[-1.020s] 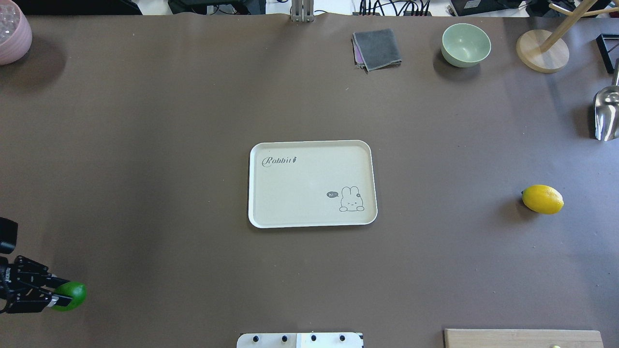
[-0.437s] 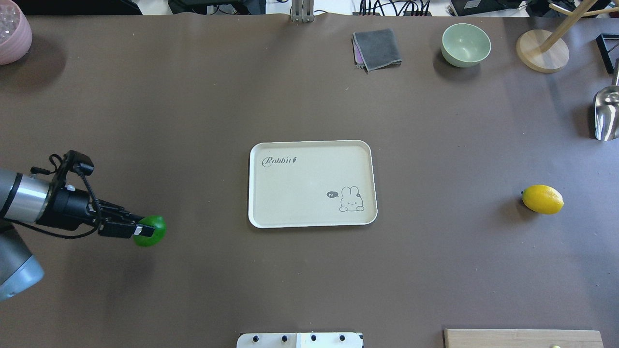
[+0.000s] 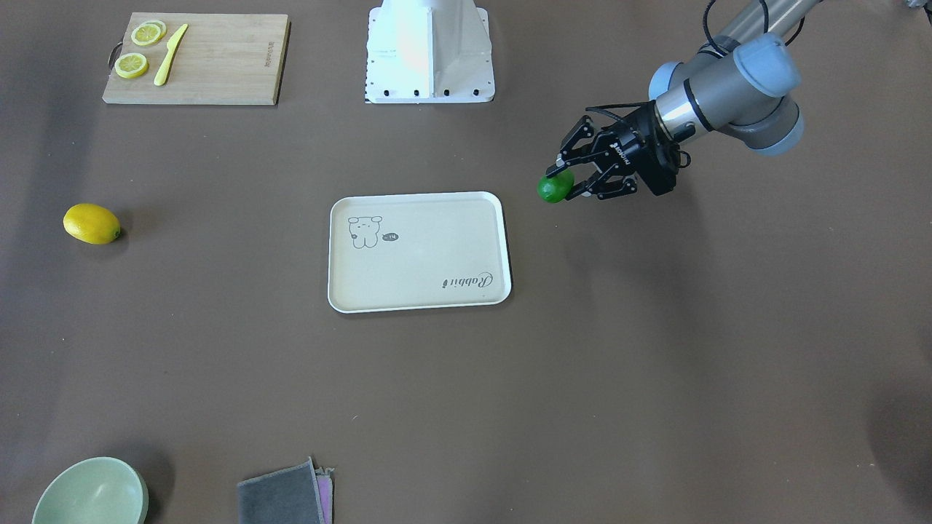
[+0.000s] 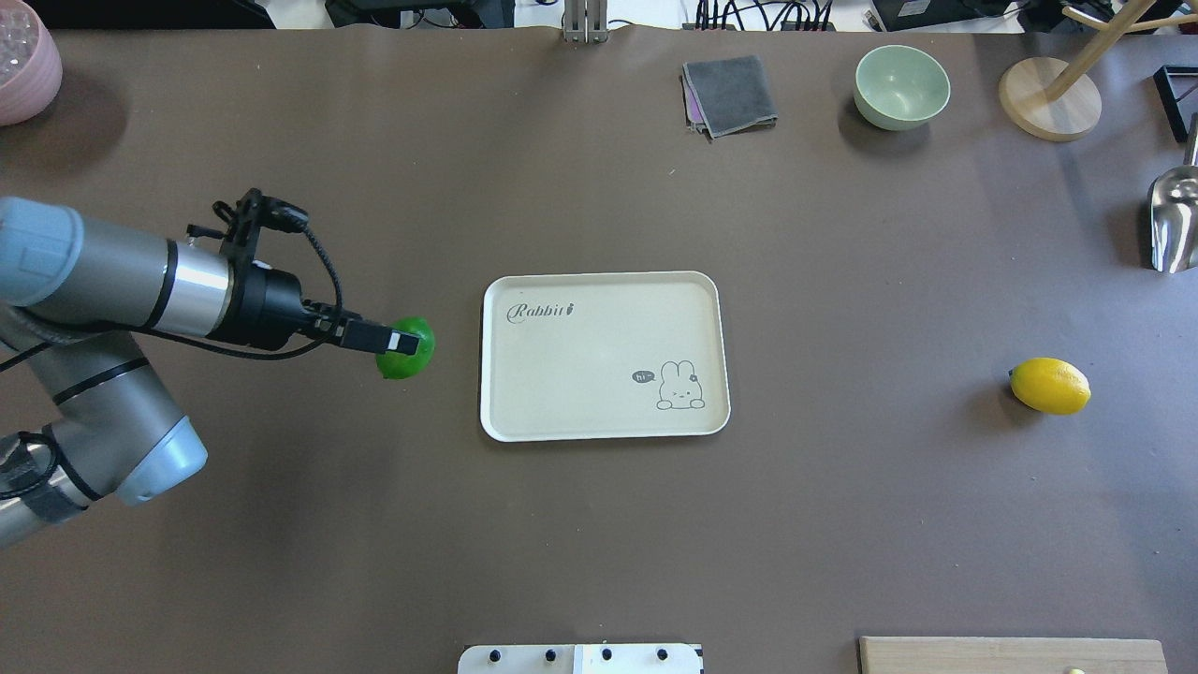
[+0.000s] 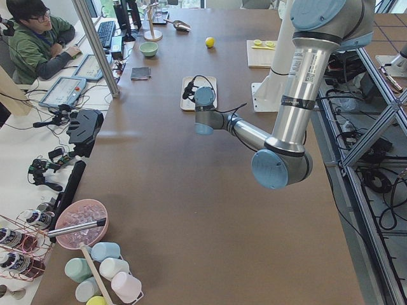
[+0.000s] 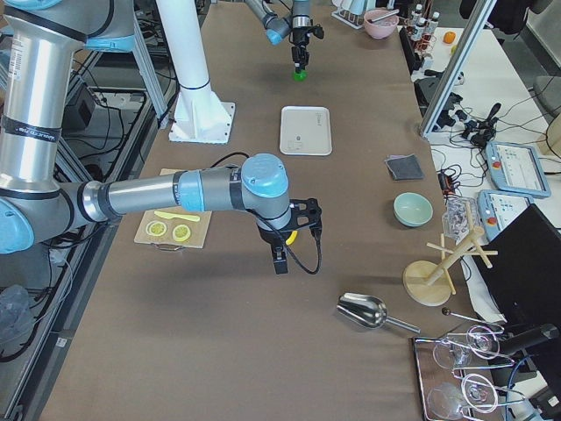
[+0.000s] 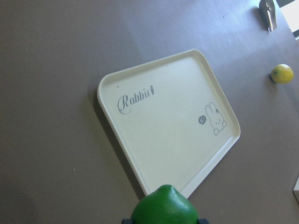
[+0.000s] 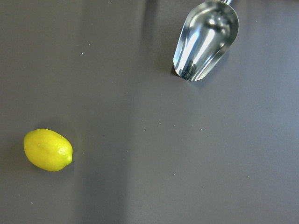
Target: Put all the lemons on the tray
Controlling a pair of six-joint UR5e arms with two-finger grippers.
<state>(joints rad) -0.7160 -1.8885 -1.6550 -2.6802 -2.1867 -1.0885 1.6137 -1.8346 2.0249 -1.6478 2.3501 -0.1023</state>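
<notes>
Holding the green lemon (image 3: pixel 552 191) clamped between its fingers, the left claw (image 3: pixel 562 182) hangs at the upper right of the front view, just off the upper right corner of the tray (image 3: pixel 419 251). The tray lies down and to the left of it. The yellow lemon (image 3: pixel 92 223) sits on the table at far left, well apart from the tray. The slices (image 3: pixel 132 65) on the board (image 3: pixel 218 65) at upper left are not whole fruit.

Overhead, the claw comes in from the left, and the green lemon is just short of the tray's left rim, not yet over it. The tray's long axis runs left to right, so a straight reach rightward should bring the fruit over its bare floor. The yellow lemon lies at far right, its long axis near left-right.

In the left side view the wrist hides the claw.

In the right side view the right claw (image 6: pixel 280 253) hovers by the yellow lemon. Whether it is apart or together I cannot tell. That arm is the nearer one to it.

In the left wrist view the green lemon is at bottom centre, its tip toward the tray's near edge.

In the right wrist view the yellow lemon is at lower left and a steel scoop (image 8: pixel 205 39) at upper right.

Count: two lemons, one green and one yellow; one tray, with nothing on it.
</notes>
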